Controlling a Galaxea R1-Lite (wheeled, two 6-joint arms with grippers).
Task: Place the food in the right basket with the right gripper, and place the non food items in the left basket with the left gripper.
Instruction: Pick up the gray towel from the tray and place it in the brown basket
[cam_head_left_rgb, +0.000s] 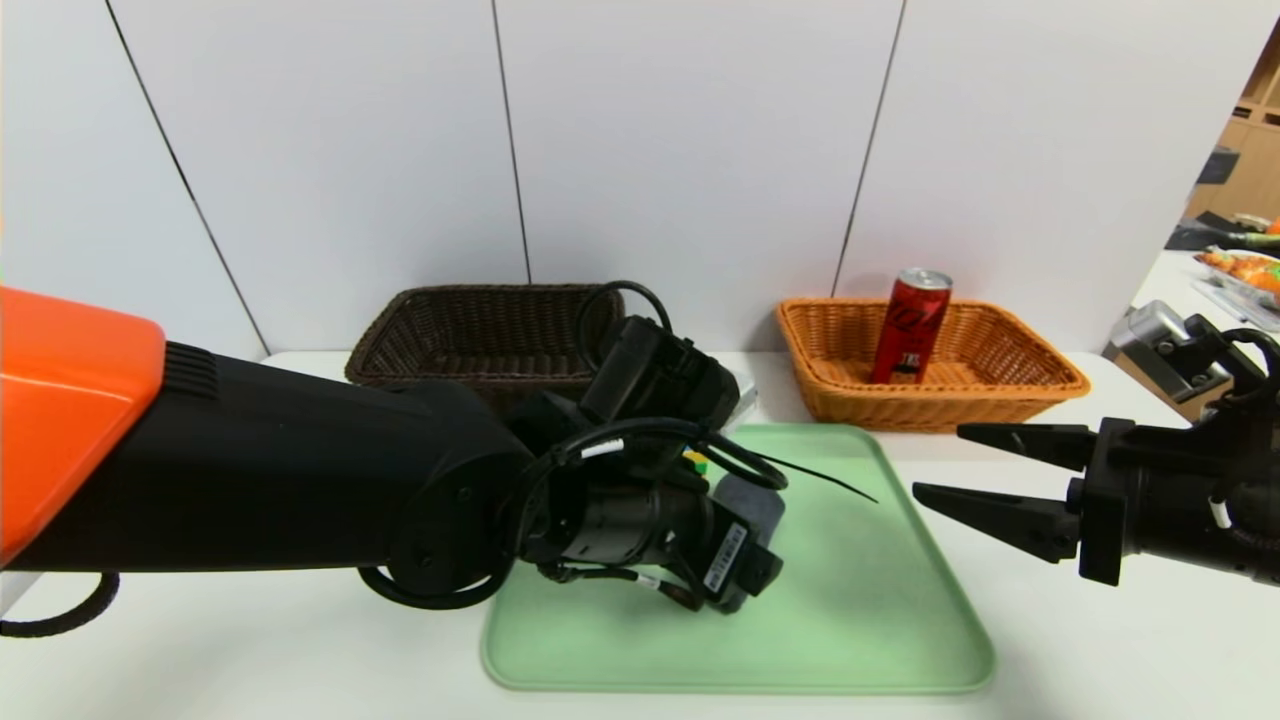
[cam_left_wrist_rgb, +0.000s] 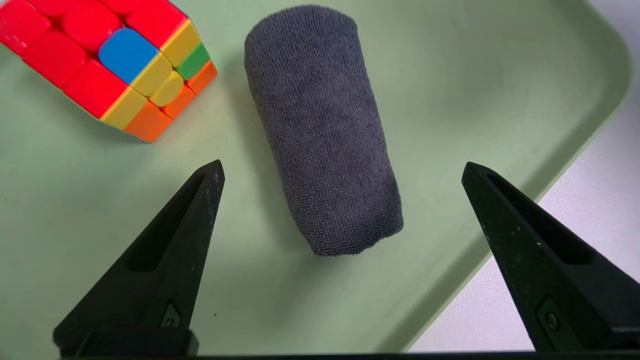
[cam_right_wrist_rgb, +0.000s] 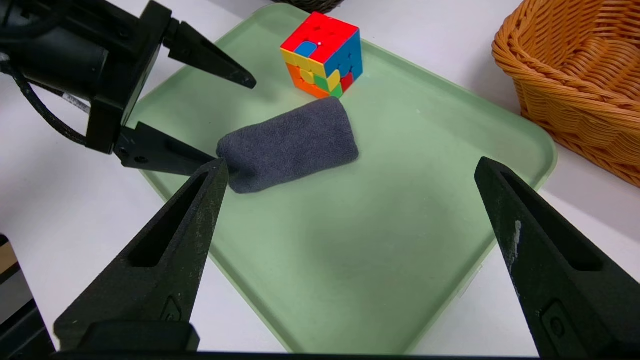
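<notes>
In the head view, the left gripper reaches over the green tray (cam_head_left_rgb: 850, 640), hiding part of the grey rolled cloth (cam_head_left_rgb: 752, 505) and most of the puzzle cube (cam_head_left_rgb: 696, 462). The red drink can (cam_head_left_rgb: 912, 325) stands, slightly tilted, in the orange-tan wicker basket (cam_head_left_rgb: 930, 408). The dark brown wicker basket (cam_head_left_rgb: 480, 375) sits behind the left arm on the white surface (cam_head_left_rgb: 300, 650). The right gripper (cam_head_left_rgb: 935, 462) is open beside the tray, holding nothing.

In the left wrist view, the left gripper (cam_left_wrist_rgb: 343, 162) is wide open and empty, the cloth lying between its fingers; the cube is near the cloth.

In the right wrist view, cloth and cube both rest on the tray.
</notes>
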